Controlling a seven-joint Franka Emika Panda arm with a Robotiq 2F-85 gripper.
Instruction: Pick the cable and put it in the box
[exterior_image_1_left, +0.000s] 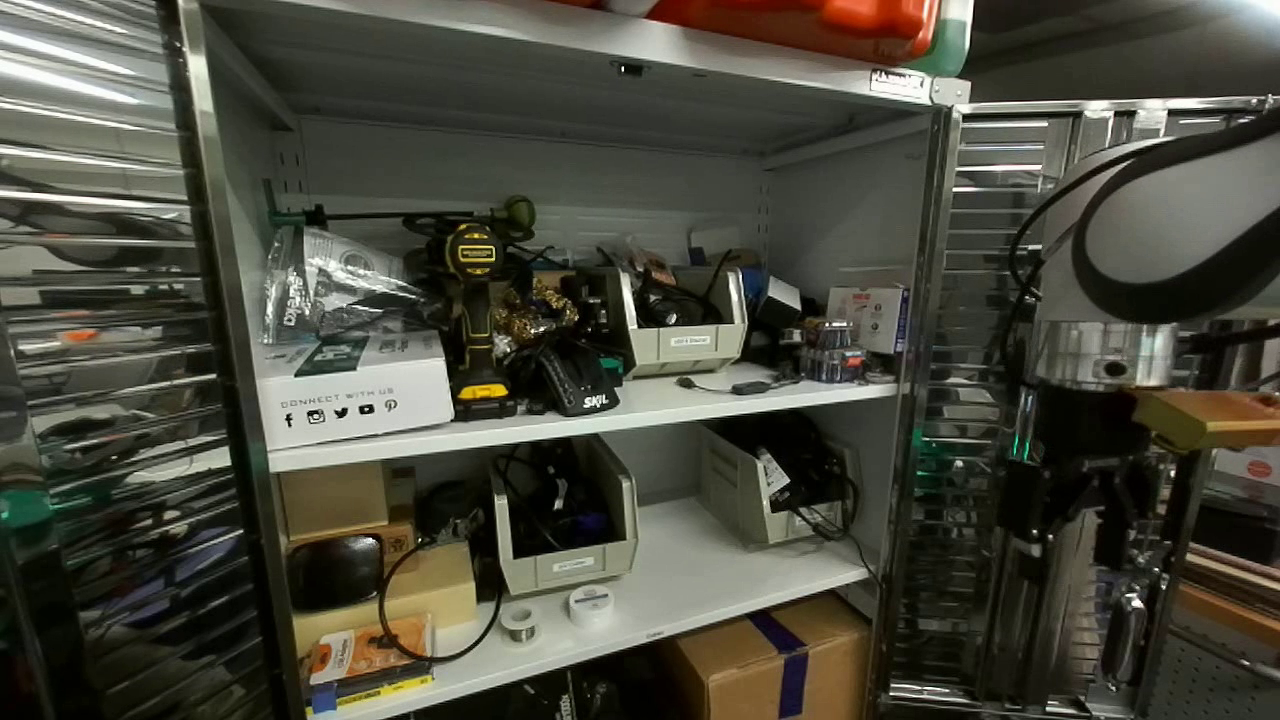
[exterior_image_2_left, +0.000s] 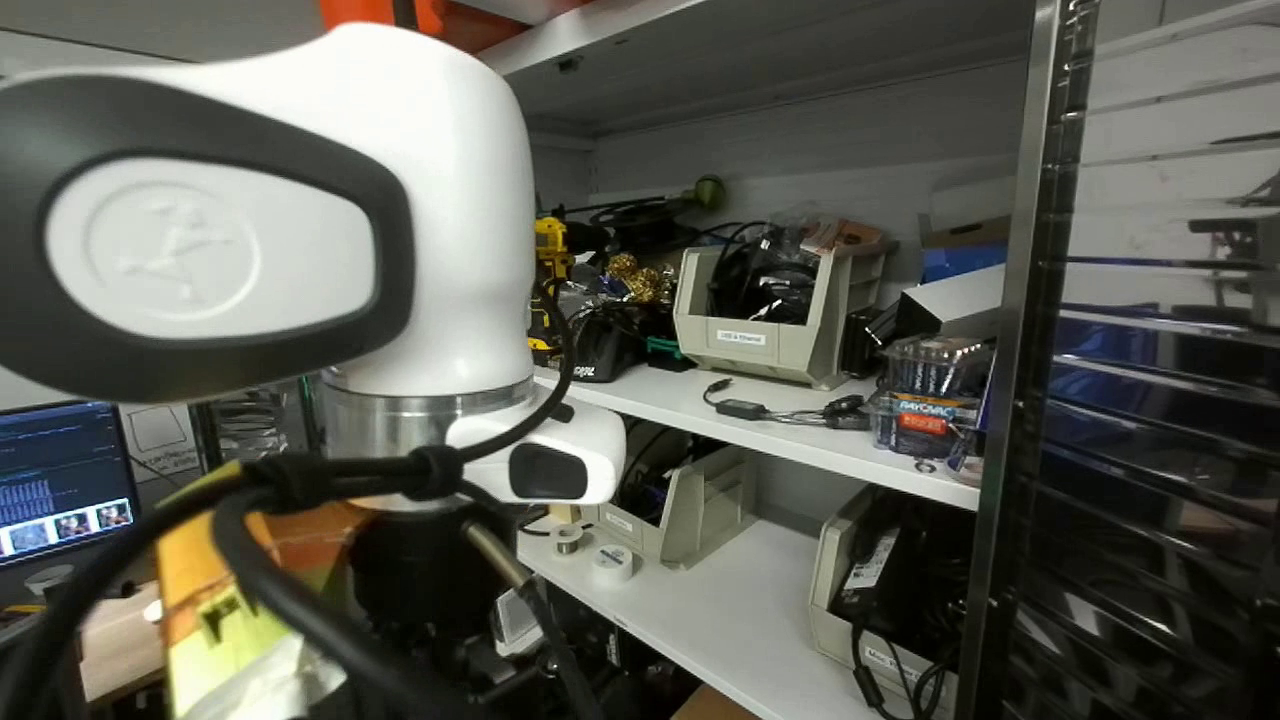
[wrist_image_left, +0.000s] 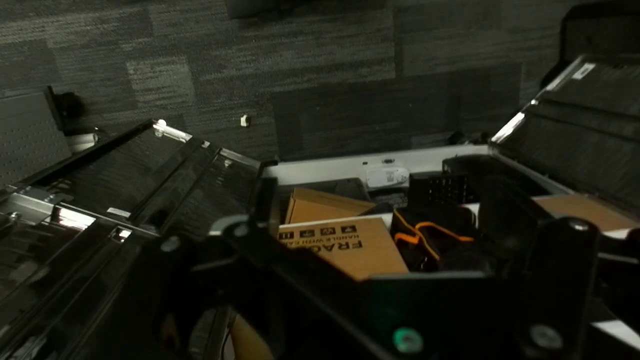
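evidently, the gripper (exterior_image_1_left: 1075, 525) hangs spread, well apart from the cable (exterior_image_2_left: 742, 409), which we log on the upper shelf (exterior_image_2_left: 660, 395) in both exterior views. the wrist view alone shows us carpet (wrist_image_left: 325, 65), an exterior view alone a monitor (exterior_image_2_left: 60, 475).

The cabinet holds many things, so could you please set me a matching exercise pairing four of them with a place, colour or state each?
Things:
1. Loose cable
2. Drill
3. Wire spool
4. Cardboard carton

Places, colours, states:
A. black and yellow
B. crossed by blue tape
C. lying beside a package of batteries
D. on the shelf directly below the drill's

Right pairs: 1-C, 2-A, 3-D, 4-B.
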